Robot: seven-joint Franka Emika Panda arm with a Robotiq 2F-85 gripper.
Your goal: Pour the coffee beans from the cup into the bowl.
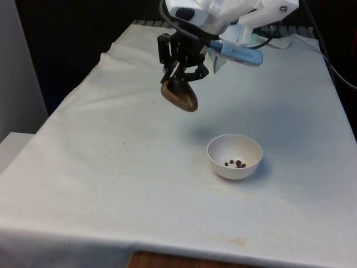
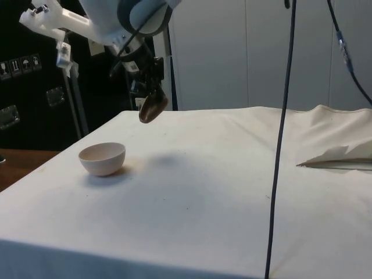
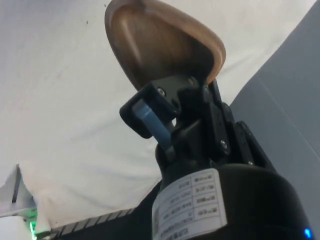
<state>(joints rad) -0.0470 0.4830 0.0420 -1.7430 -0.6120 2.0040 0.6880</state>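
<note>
Nearest on the bench, under its white cloth, sits a small white bowl, upright, towards the front view's right of the middle. A few dark coffee beans lie in the bottom of it, a small cluster with bare white all round them. In the side view the bowl stands on the cloth with its rim level, and only part of its inside can be seen from there.

Farther back, and towards the front view's left of the bowl, the gripper hangs in the air well above the cloth. Its black fingers are clamped on the rim of a brown wooden cup, one finger inside the rim and the other outside. The cup is tipped steeply over. In the wrist view the cup's hollow looks bare wood, with no beans in it. From the side, the cup is held above and just beyond the bowl, apart from it, not over its mouth.

A dark cable hangs down in front of the side view.
</note>
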